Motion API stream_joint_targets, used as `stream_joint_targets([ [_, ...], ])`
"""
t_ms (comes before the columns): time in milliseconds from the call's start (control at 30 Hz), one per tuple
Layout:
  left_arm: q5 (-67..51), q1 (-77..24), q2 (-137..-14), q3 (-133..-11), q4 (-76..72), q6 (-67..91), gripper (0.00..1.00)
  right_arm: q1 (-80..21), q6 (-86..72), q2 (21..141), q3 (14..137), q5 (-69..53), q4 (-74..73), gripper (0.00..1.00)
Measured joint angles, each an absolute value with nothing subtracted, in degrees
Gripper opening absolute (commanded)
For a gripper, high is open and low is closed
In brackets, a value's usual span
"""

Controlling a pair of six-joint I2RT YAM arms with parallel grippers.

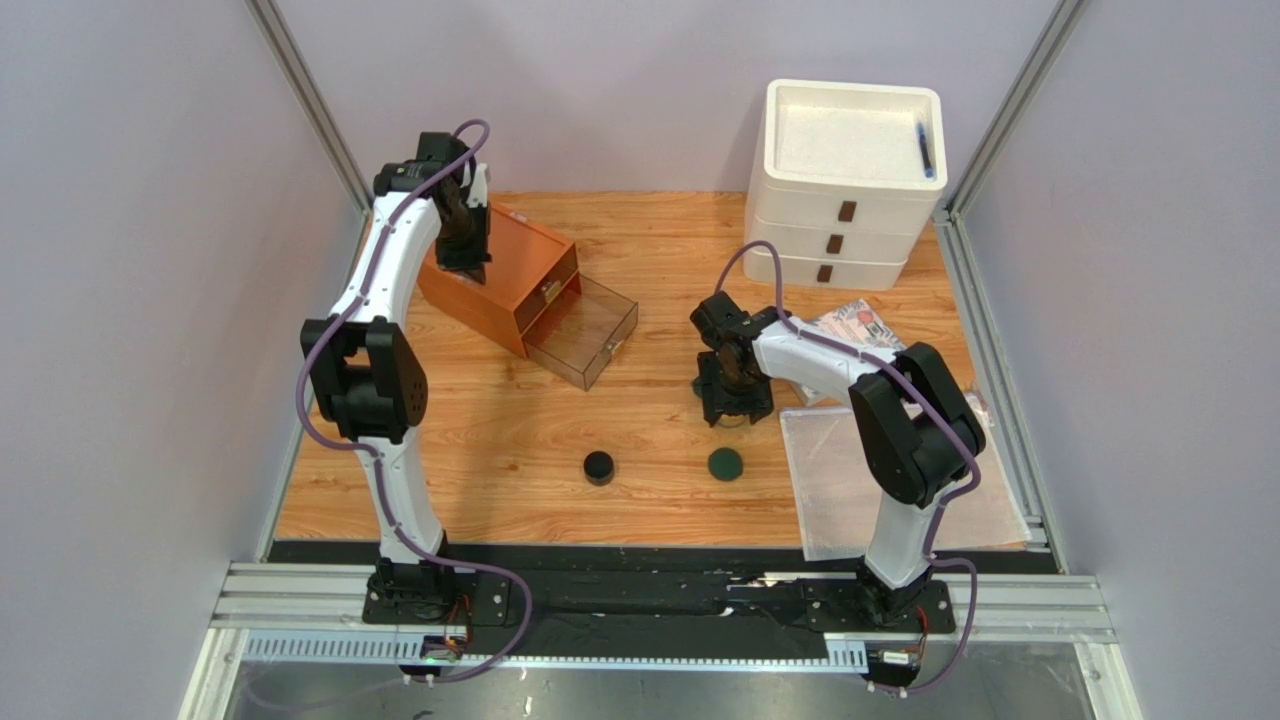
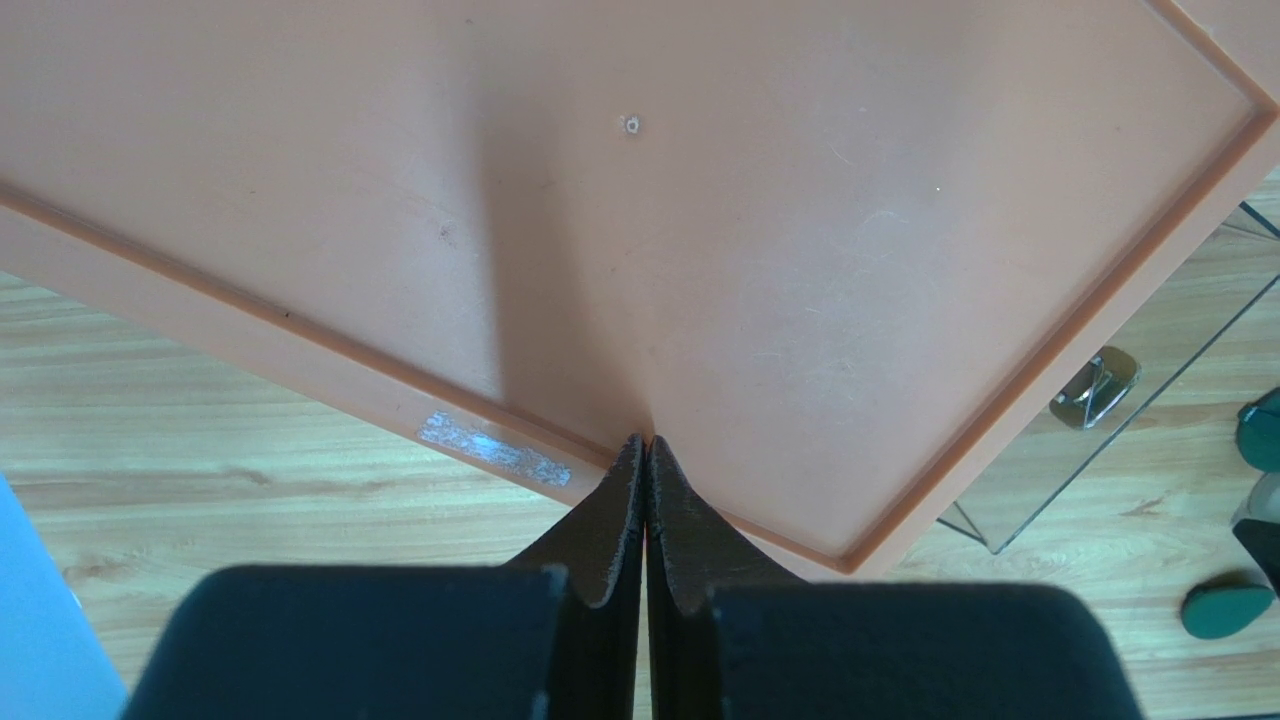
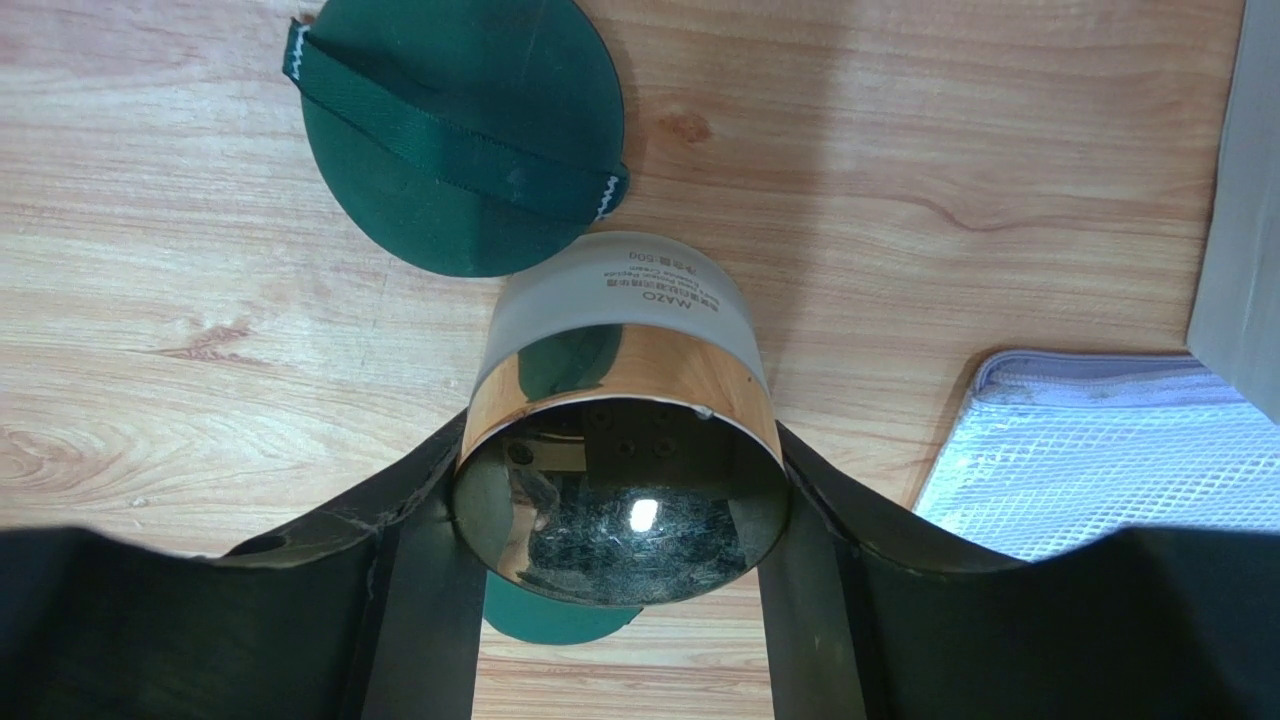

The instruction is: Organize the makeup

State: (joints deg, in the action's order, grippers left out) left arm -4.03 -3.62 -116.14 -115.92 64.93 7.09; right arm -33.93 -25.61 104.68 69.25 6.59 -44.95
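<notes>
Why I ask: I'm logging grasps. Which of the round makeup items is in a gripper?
The gold-rimmed jar, clamped between the fingers of the right gripper. The black pot and a dark green disc lie free on the table.

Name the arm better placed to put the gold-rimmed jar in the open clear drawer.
Right. The right gripper is shut on the gold-rimmed jar, and the clear drawer opens toward that side. The left gripper is shut, empty, over the orange cabinet.
</notes>
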Motion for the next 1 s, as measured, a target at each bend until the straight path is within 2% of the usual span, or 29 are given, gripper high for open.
stream_joint_targets([
  [300, -4.0, -3.6, -116.1, -115.9, 64.9, 7.1, 0.0, -33.9, -24.6, 103.9, 72.9, 6.5, -45.7, 0.03],
  [600, -4.1, -3.6, -116.1, -115.9, 64.9, 7.1, 0.0, -34.0, -23.4, 103.0, 86.8, 5.0, -46.0, 0.03],
  [800, -4.2, -3.6, -116.1, -115.8, 64.8, 7.1, 0.0, -35.1, -22.7, 111.5, 102.3, 2.5, -46.2, 0.03],
  [1000, -4.3, -3.6, -115.9, -115.5, 64.6, 7.1, 0.0, -38.3, -22.7, 125.3, 119.5, -1.1, -46.9, 0.03],
])
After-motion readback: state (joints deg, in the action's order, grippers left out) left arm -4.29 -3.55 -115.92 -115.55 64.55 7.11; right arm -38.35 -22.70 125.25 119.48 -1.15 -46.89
